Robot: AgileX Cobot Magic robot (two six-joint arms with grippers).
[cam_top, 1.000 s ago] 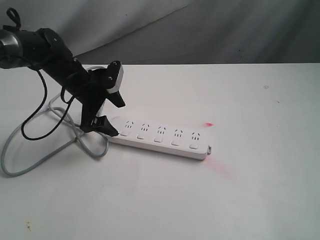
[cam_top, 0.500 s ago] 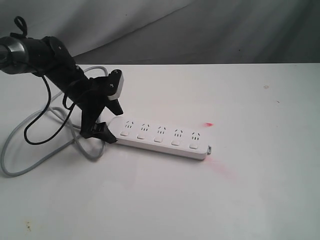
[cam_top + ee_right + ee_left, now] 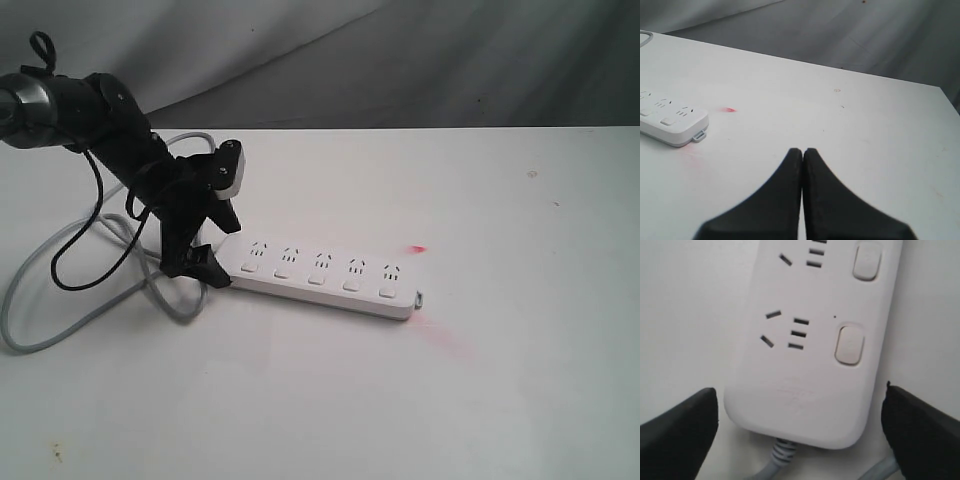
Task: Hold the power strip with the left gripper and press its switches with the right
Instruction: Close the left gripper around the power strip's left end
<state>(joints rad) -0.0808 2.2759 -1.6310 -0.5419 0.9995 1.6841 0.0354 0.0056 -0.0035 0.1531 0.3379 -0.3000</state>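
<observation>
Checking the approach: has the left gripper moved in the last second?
Yes. The left gripper has sunk lower and edged slightly left, toward the cord end of the power strip, which lies unmoved.

White table [image 3: 500, 400] bears a red smudge [image 3: 418, 249], grey backdrop [image 3: 400, 60] behind.

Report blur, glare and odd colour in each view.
Exterior view: soft, even light, a red patch on the table beside the power strip. Left wrist view: strip sharp, left pincer dark and blurred. Right wrist view: shut right pincer blurred, table sharper.
</observation>
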